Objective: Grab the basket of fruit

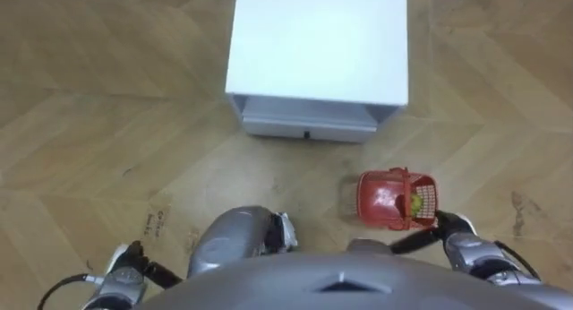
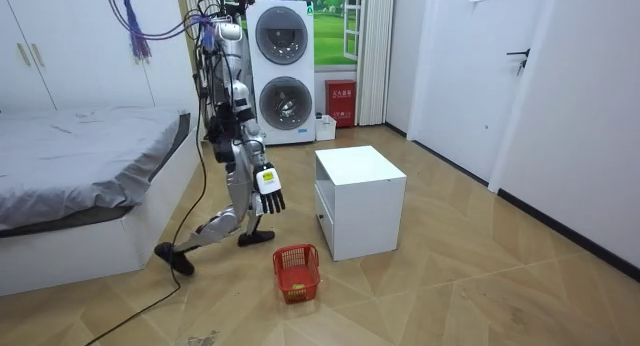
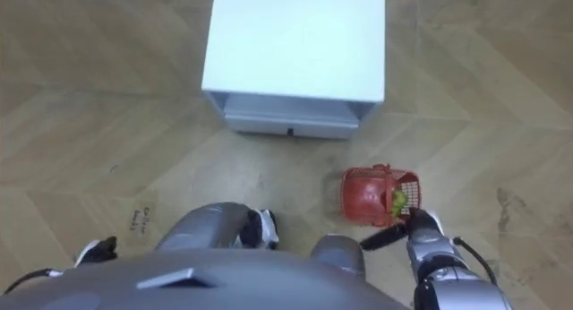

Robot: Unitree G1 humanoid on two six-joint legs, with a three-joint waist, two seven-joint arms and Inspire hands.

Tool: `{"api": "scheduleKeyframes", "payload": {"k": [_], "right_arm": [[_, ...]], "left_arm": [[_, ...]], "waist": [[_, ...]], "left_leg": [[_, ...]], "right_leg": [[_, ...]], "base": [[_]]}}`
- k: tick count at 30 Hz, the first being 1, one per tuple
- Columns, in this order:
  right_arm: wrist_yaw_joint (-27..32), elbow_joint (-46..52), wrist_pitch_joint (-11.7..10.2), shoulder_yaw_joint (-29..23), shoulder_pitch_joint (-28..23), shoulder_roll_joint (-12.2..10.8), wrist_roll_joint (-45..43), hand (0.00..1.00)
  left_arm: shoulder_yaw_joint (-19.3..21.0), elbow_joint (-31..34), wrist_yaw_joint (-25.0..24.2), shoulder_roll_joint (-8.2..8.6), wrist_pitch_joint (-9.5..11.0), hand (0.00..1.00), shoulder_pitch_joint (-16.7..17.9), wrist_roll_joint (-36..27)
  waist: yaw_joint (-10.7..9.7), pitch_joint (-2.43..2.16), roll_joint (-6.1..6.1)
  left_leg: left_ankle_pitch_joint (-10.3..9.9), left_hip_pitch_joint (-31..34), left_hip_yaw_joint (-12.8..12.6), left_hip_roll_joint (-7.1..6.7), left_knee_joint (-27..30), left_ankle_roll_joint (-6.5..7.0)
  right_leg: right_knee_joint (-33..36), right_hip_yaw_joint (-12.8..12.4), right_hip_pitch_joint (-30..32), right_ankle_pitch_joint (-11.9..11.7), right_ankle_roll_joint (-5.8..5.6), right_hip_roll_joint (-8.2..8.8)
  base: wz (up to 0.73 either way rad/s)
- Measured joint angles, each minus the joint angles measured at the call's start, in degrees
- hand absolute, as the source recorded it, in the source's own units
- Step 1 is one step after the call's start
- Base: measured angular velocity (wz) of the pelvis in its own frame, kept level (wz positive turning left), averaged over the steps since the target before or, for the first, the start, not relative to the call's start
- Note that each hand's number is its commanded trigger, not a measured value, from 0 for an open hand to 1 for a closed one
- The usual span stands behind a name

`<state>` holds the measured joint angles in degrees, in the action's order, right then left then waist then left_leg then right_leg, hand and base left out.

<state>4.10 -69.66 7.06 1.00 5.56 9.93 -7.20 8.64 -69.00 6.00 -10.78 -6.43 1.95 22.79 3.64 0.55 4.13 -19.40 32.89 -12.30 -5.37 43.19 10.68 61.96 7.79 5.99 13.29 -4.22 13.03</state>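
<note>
The wood floor (image 1: 89,122) carries everything, with a grey bed (image 2: 80,156) well off to the room view's left of the white cabinet (image 1: 318,41) and a stacked washer and dryer (image 2: 280,71) against the wall behind that cabinet. The robot stands on the drawer side of the cabinet, leaning forward with one leg stretched back, facing its drawer (image 1: 309,126).

The red fruit basket (image 1: 394,200) sits on the floor just out from the cabinet's drawer-side corner, to the robot's right, apart from the cabinet. A yellow-green fruit (image 1: 416,203) lies inside it, against the wall farther from the cabinet's middle.

The right hand (image 2: 268,184) hangs on the robot's side of the cabinet, about level with its top. Its fingers (image 2: 273,202) point down, loosely straight, and grip nothing. The basket lies below them and a little towards the camera, untouched; from the head camera the hand meets the basket's near rim.

The left hand (image 1: 124,272) shows far from the cabinet at the lower left of the eye view; how its fingers are set cannot be told.
</note>
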Motion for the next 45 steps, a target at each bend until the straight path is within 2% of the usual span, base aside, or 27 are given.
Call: {"api": "scheduleKeyframes", "payload": {"k": [1, 2, 3, 4, 5, 8, 9, 11, 14, 15, 16, 17, 18, 20, 22, 25, 27, 28, 29, 31, 34, 35, 39, 41, 42, 44, 45], "right_arm": [[-0.1, -0.5, -0.7, 1.4, 2.0, -0.1, 0.2, 0.0], [-0.1, -1.7, -1.9, 2.1, 3.6, -0.2, 0.5, 0.0], [-0.1, -2.0, -2.3, 2.1, 3.9, -0.2, 0.9, 0.0], [-0.2, -2.2, -2.7, 2.3, 3.8, -0.3, 2.0, 0.0], [-0.6, -2.1, -2.8, 2.8, 3.4, -0.4, 3.1, 0.0], [-1.1, -2.8, -2.7, 3.2, 1.8, -0.1, 6.4, 0.0], [-1.1, -2.8, -2.8, 3.2, 1.5, 0.0, 7.0, 0.0], [-0.9, -2.8, -3.2, 3.4, 1.0, 0.1, 7.5, 0.0], [0.6, -1.6, -4.2, 2.5, 0.9, 0.0, 7.5, 0.0], [1.0, -1.3, -4.7, 2.2, 0.9, -0.1, 7.7, 0.0], [2.1, -0.4, -5.1, 2.1, 0.8, 0.0, 8.3, 0.0], [3.4, 1.5, -5.3, 2.1, 0.2, 0.0, 8.7, 0.0], [4.1, 2.5, -5.6, 2.1, 0.0, 0.0, 8.9, 0.0], [6.7, 6.0, -6.6, 2.1, -0.1, -0.1, 8.9, 0.0], [8.4, 8.8, -7.1, 2.1, -0.2, -0.1, 8.5, 0.0], [11.4, 13.4, -7.6, 1.3, -0.1, 0.0, 6.5, 0.0], [12.8, 17.0, -8.6, 1.2, 0.1, 0.3, 6.4, 0.0], [13.5, 17.9, -9.3, 1.2, 0.7, 1.1, 6.4, 0.0], [14.0, 19.0, -9.3, 1.2, 1.0, 1.1, 6.4, 0.0], [14.3, 21.1, -9.4, 1.2, 1.0, 1.2, 6.4, 0.0], [14.8, 21.4, -9.7, 1.4, 1.9, 1.2, 6.4, 0.0], [14.9, 21.8, -9.7, 1.4, 2.2, 1.2, 6.4, 0.0], [15.1, 22.9, -9.7, 1.6, 3.1, 1.2, 6.4, 0.0], [15.3, 22.9, -9.6, 1.7, 3.2, 1.2, 6.4, 0.0], [15.3, 22.9, -9.6, 1.7, 3.2, 1.2, 6.4, 0.0], [15.3, 22.8, -9.6, 1.9, 3.2, 1.2, 7.2, 0.0], [15.3, 22.6, -9.6, 2.0, 3.2, 1.2, 7.3, 0.0]], "left_arm": [[-1.0, -0.5, 0.8, -0.57, 0.2, 0.0, -2.4, -0.9], [-1.9, -1.1, 1.7, -0.86, 0.6, 0.0, -4.4, -1.0], [-2.2, -1.6, 2.2, -0.81, 1.0, 0.0, -5.2, -1.0], [-2.8, -2.0, 2.6, -0.88, 1.8, 0.0, -6.5, -1.8], [-4.1, -2.8, 2.8, -1.15, 2.2, 0.0, -7.3, -3.5], [-8.0, -5.2, 3.5, -1.47, 3.1, 0.0, -7.6, -6.4], [-8.5, -5.5, 3.5, -1.49, 3.1, 0.0, -7.6, -6.6], [-10.2, -7.0, 4.4, -1.57, 3.6, 0.0, -7.6, -7.7], [-11.7, -7.6, 6.0, -1.52, 5.1, 0.0, -7.3, -7.7], [-11.7, -7.6, 6.3, -1.52, 5.5, 0.0, -7.2, -7.7], [-11.7, -7.6, 7.2, -1.55, 6.2, 0.0, -6.8, -8.5], [-11.8, -7.5, 7.9, -1.57, 7.2, 0.0, -6.1, -9.9], [-11.8, -7.5, 8.2, -1.59, 7.6, 0.0, -5.8, -10.2], [-11.9, -7.5, 8.9, -1.74, 8.5, 0.0, -4.8, -11.4], [-12.5, -7.8, 9.3, -1.92, 8.9, 0.0, -4.3, -12.0], [-13.4, -7.6, 9.7, -1.99, 9.4, 0.0, -2.6, -12.6], [-14.5, -7.0, 9.6, -2.12, 9.6, 0.0, -1.0, -14.3], [-14.7, -6.3, 9.6, -1.29, 9.5, 0.0, -0.1, -14.6], [-15.7, -6.1, 9.4, -1.03, 9.8, 0.0, 0.8, -14.8], [-15.8, -6.2, 9.1, -1.25, 10.3, 0.0, 1.3, -16.0], [-17.0, -6.2, 8.5, -2.14, 10.6, 0.0, 1.7, -16.5], [-17.7, -6.3, 8.3, -2.21, 10.6, 0.0, 1.7, -16.5], [-19.1, -6.3, 8.0, -2.27, 10.6, 0.0, 1.5, -16.5], [-20.3, -6.4, 7.9, -2.29, 10.7, 0.0, 1.1, -16.6], [-20.4, -6.4, 7.9, -2.28, 10.7, 0.0, 1.0, -16.6], [-22.1, -6.5, 7.9, -2.29, 10.9, 0.0, 1.0, -17.2], [-22.5, -6.5, 7.9, -2.29, 10.9, 0.0, 1.2, -17.4]], "waist": [[0.0, 0.37, 0.67], [0.2, 0.63, 1.1], [0.3, 0.68, 1.06], [0.8, 0.96, 1.59], [1.3, 1.01, 2.16], [0.8, 1.06, 3.25], [0.6, 1.16, 3.4], [-0.2, 1.24, 3.57], [-2.2, 1.29, 3.65], [-2.6, 1.34, 3.77], [-3.1, 1.2, 4.45], [-3.9, 0.96, 4.83], [-4.3, 0.96, 4.88], [-5.8, 0.69, 5.54], [-6.9, 0.66, 6.44], [-8.7, 0.47, 7.84], [-8.8, 0.2, 8.28], [-8.9, 0.39, 7.24], [-8.6, 0.41, 7.49], [-9.2, 0.2, 7.61], [-9.5, 0.07, 8.53], [-9.5, 0.1, 8.68], [-9.4, 0.17, 8.64], [-9.3, 0.44, 8.2], [-9.3, 0.41, 8.11], [-8.5, 0.75, 7.32], [-8.3, 0.73, 7.12]], "left_leg": [[-1.2, 5.2, -0.2, 0.09, 5.8, -0.03], [-3.0, 10.5, -0.3, 0.51, 12.7, -0.08], [-4.0, 12.8, -0.2, 1.0, 16.4, -0.15], [-6.1, 16.3, -0.3, 1.5, 22.6, -0.77], [-7.8, 19.3, -0.3, 1.94, 28.0, -1.2], [-10.3, 25.9, -0.3, 2.06, 38.7, -0.62], [-10.8, 27.2, -0.3, 2.16, 40.6, -0.46], [-12.4, 31.7, -0.4, 2.87, 47.6, -0.23], [-13.1, 34.8, -0.7, 2.72, 52.8, -0.01], [-13.3, 34.9, -0.9, 2.72, 53.5, -0.15], [-13.6, 34.9, -1.6, 2.68, 54.3, -0.22], [-13.8, 34.9, -1.9, 2.5, 55.0, -0.35], [-13.9, 34.8, -1.9, 2.48, 55.4, -0.49], [-14.3, 34.8, -1.9, 2.49, 56.8, -0.91], [-14.5, 34.9, -2.0, 2.55, 57.6, -1.41], [-15.4, 34.9, -1.9, 2.41, 59.3, -2.73], [-16.1, 36.0, -1.2, 1.97, 61.6, -4.11], [-16.2, 37.2, 0.8, 1.45, 63.6, -4.68], [-15.8, 37.4, 1.8, 0.2, 63.5, -5.61], [-15.4, 37.5, 2.2, -1.54, 62.5, -6.46], [-15.3, 37.5, 2.4, -1.96, 62.2, -6.73], [-15.3, 37.6, 2.8, -2.56, 62.2, -6.77], [-15.3, 37.6, 2.9, -2.82, 62.2, -6.77], [-15.4, 38.3, 2.9, -3.31, 61.7, -7.0], [-15.5, 38.5, 2.9, -3.42, 61.5, -7.34], [-15.7, 39.4, 3.0, -3.41, 61.2, -7.81], [-15.7, 39.6, 3.0, -3.41, 61.2, -7.83]], "right_leg": [[-0.1, 0.0, 0.3, 0.6, -0.95, 0.07], [1.6, -0.5, 0.5, 4.7, -1.94, 0.04], [4.3, -0.6, 1.3, 8.5, -2.14, 0.11], [10.7, -0.6, 3.1, 13.7, -1.52, 0.57], [17.5, -0.8, 5.2, 16.4, -0.8, 1.08], [32.6, -1.9, 9.9, 19.2, -0.4, 1.32], [35.2, -1.9, 10.7, 19.5, -0.37, 1.48], [44.2, -1.9, 13.2, 20.6, 0.64, 1.87], [51.5, -2.2, 14.4, 21.2, 1.14, 2.02], [52.6, -2.4, 14.3, 21.2, 1.27, 2.15], [54.2, -3.0, 14.3, 21.3, 1.37, 2.8], [55.2, -3.1, 13.8, 21.7, 2.07, 3.11], [55.5, -3.0, 13.4, 21.9, 2.29, 3.08], [56.7, -3.1, 12.3, 23.3, 2.2, 3.1], [57.4, -3.1, 11.5, 24.2, 2.39, 3.14], [58.7, -3.2, 9.8, 26.7, 3.25, 3.4], [60.8, -4.2, 9.1, 28.1, 3.57, 3.69], [61.6, -4.8, 8.8, 28.4, 3.55, 2.38], [61.6, -5.9, 9.1, 28.4, 3.55, 2.26], [61.3, -6.0, 9.2, 28.4, 3.48, 3.27], [60.9, -6.0, 9.4, 28.4, 3.43, 3.57], [60.8, -6.0, 9.4, 28.4, 3.39, 3.65], [60.7, -5.9, 9.4, 28.4, 3.38, 3.82], [60.7, -5.0, 9.5, 28.4, 3.38, 3.99], [60.8, -4.8, 9.8, 28.4, 3.38, 4.08], [61.0, -4.4, 10.7, 28.5, 3.18, 4.06], [61.1, -4.4, 11.0, 28.6, 3.08, 4.07]], "base": [[0.29], [0.26], [0.16], [0.07], [0.1], [0.29], [0.18], [0.14], [0.21], [0.07], [0.03], [0.04], [0.06], [0.0], [0.02], [-0.06], [-0.34], [-0.46], [-0.39], [-0.03], [0.05], [0.0], [0.03], [0.19], [0.25], [0.13], [0.05]]}}
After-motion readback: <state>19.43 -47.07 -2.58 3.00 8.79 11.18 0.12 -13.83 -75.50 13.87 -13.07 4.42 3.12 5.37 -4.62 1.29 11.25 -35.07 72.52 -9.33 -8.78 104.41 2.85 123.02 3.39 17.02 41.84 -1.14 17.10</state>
